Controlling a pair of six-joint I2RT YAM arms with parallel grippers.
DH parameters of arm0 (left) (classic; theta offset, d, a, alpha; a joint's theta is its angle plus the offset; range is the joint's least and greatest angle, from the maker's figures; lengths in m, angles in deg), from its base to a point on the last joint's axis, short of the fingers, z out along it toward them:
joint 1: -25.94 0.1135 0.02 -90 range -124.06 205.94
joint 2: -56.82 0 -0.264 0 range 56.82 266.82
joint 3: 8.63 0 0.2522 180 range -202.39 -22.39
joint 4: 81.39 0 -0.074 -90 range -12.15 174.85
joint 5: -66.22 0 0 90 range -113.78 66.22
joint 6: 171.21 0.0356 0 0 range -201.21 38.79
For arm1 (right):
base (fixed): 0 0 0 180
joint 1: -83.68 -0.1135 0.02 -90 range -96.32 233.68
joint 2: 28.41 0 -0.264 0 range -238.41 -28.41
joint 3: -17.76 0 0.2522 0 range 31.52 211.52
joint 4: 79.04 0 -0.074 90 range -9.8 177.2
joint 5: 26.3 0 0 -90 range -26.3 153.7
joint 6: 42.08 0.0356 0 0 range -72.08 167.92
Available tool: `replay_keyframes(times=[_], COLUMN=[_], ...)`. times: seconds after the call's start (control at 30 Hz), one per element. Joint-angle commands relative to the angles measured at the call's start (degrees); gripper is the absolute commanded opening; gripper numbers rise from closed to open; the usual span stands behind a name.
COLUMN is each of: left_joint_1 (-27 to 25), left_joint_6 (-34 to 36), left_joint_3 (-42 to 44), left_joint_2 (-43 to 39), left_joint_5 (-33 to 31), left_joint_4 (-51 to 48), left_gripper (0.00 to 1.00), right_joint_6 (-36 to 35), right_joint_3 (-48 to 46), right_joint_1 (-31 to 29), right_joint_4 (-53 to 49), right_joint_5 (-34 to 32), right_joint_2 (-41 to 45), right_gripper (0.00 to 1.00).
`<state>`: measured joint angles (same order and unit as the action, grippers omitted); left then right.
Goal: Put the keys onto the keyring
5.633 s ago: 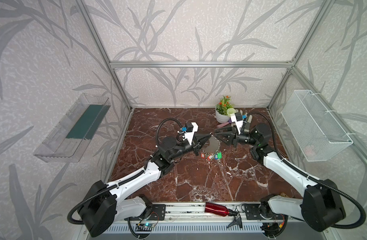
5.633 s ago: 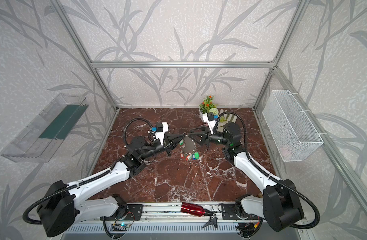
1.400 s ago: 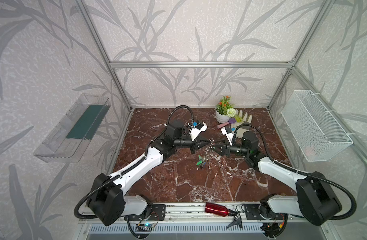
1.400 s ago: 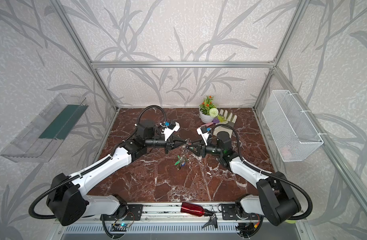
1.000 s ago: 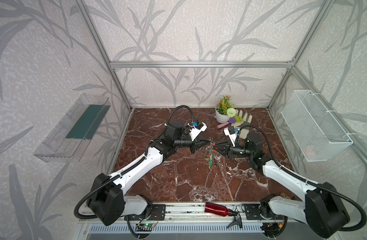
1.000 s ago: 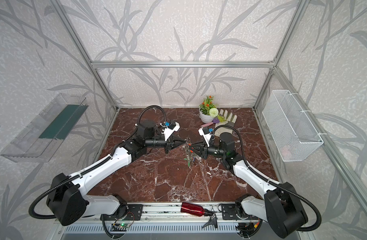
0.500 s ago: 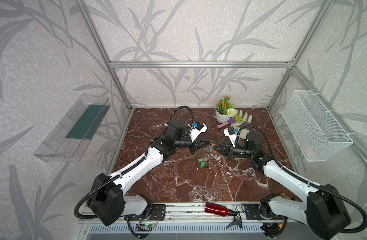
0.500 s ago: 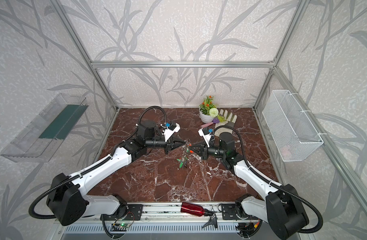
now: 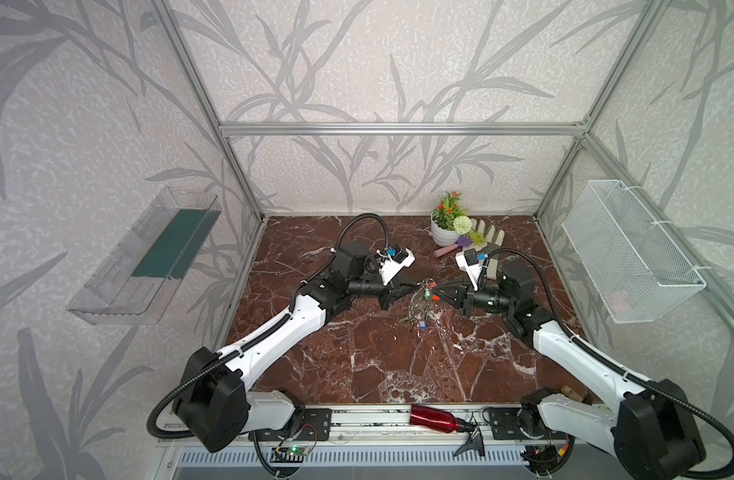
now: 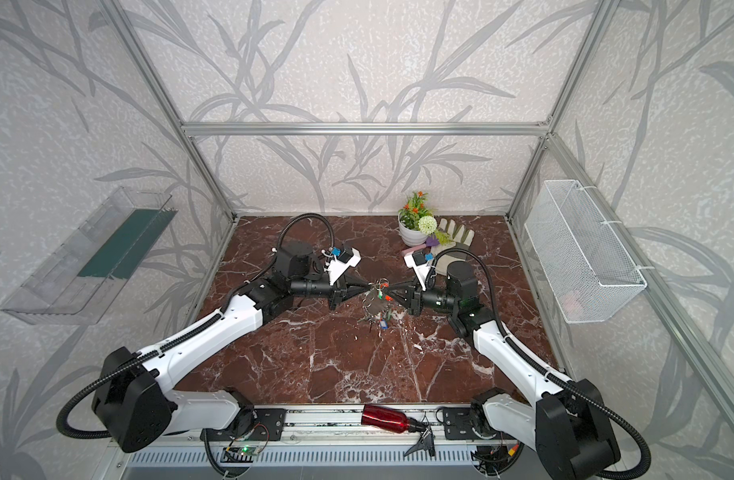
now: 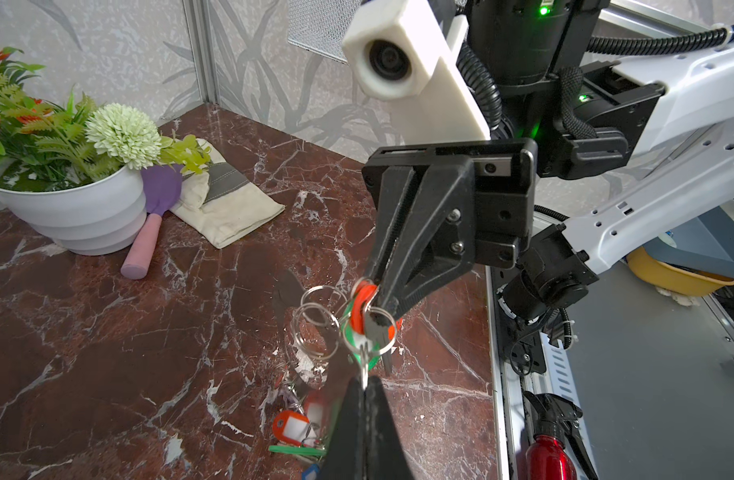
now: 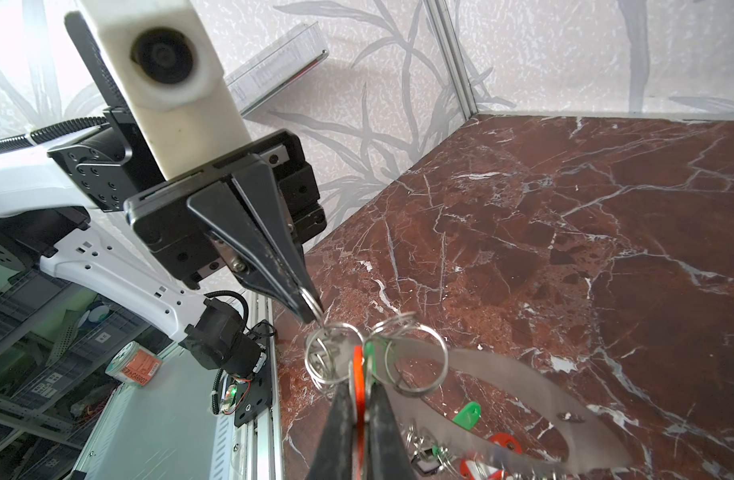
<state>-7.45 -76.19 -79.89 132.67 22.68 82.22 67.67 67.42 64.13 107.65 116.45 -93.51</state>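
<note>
— Where is the keyring (image 12: 536, 386)?
— Lifted clear of the counter (image 9: 357, 353), strung between both arms. It is a flat grey oval plate with a large cut-out and thin silver rings crowded on its edge.
— And the jaws?
— The left jaws are pinched tight on one wire split ring (image 12: 315, 307). The right jaws are clamped narrow on the flat red-orange key tag (image 12: 358, 374), seen edge-on.
— What lies around it?
— Glossy red-brown marble with white veins. Well apart stand a ribbed white flowerpot (image 9: 444, 235) and a canvas glove (image 9: 490, 237).
</note>
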Motion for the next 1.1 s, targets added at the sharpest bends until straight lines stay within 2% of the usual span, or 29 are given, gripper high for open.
replay_keyframes(times=[0.0, 0.23, 0.57, 0.7, 0.9, 1.07], left_joint_1=[0.49, 0.54, 0.53, 0.56, 0.52, 0.57], left_joint_6=[1.92, 2.53, 2.04, 0.94, -1.90, -3.17], left_joint_3=[-0.17, -0.27, -0.22, -0.13, 0.23, 0.02], left_joint_2=[-1.60, -1.36, -1.58, -1.42, -0.96, -0.32], left_joint_5=[-0.12, -0.59, -0.65, -0.25, -0.22, -1.59], left_joint_4=[-1.15, -1.93, -1.31, -0.04, 3.31, 4.35], left_gripper=[0.00, 0.00, 0.00, 0.00, 0.00, 0.00], right_joint_6=[1.64, 5.72, 6.27, 6.28, 6.18, 5.14], right_joint_3=[1.64, 0.47, -0.65, -0.91, -1.43, -1.61], right_joint_1=[2.50, 5.27, 5.75, 5.84, 6.27, 7.41], right_joint_4=[2.55, 7.25, 8.02, 8.00, 7.51, 4.24], right_joint_5=[-0.37, 0.62, -0.14, -0.92, -2.92, -6.44], right_joint_2=[2.12, 2.53, 1.98, 1.78, 2.66, 4.47], right_gripper=[0.00, 0.00, 0.01, 0.10, 0.40, 0.54])
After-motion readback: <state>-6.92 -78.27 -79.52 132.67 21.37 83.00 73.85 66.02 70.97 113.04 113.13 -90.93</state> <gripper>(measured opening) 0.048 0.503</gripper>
